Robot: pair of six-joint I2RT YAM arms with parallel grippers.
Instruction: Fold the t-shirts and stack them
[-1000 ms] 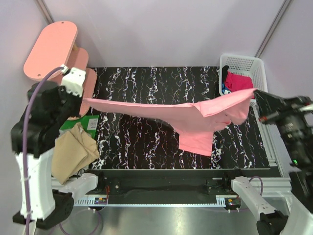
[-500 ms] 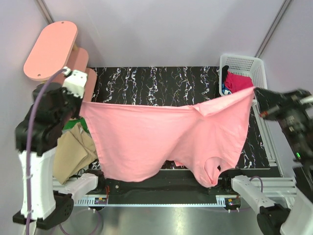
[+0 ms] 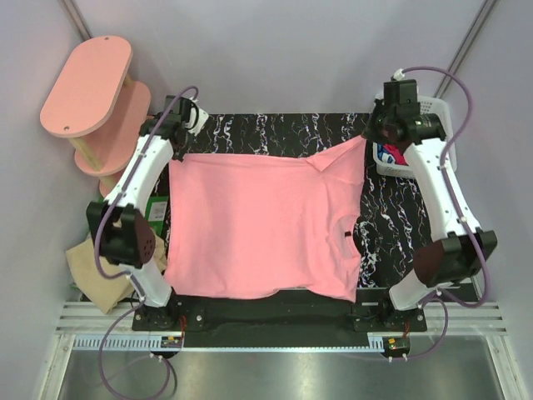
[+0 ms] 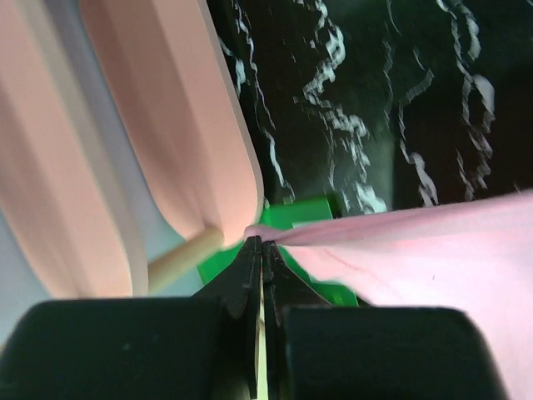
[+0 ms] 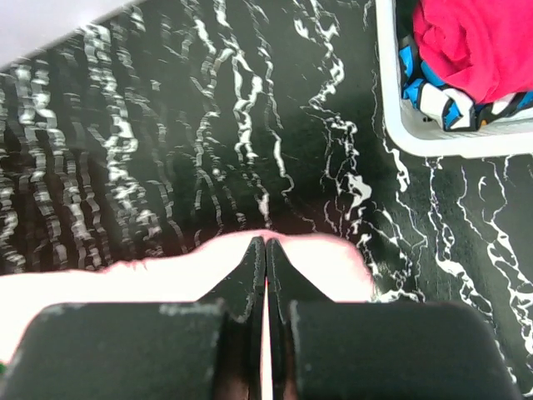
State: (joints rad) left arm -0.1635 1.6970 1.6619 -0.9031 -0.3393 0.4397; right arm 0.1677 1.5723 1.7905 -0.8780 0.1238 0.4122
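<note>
The salmon-pink t-shirt [image 3: 258, 225] hangs spread between my grippers over the black marble table [image 3: 275, 133], its collar toward the right. My left gripper [image 3: 176, 158] is shut on the shirt's far left corner [image 4: 350, 229]. My right gripper [image 3: 366, 137] is shut on the shirt's far right corner [image 5: 208, 271]. The tan-beige t-shirt [image 3: 96, 271] hangs crumpled off the table's left edge. The magenta-red t-shirt [image 3: 396, 154] lies in the white basket [image 3: 433, 108] and is mostly hidden by the right arm; it shows clearly in the right wrist view [image 5: 475, 46].
The pink oval shelf boards [image 3: 87, 83] stand at the far left, close beside my left gripper [image 4: 166, 125]. A green item [image 3: 156, 208] lies under the shirt's left edge. The basket [image 5: 400, 125] also holds blue-and-white cloth.
Both arms moved inward and down, and the hanging pink shirt was lowered toward the table. Both grippers still hold its corners.
</note>
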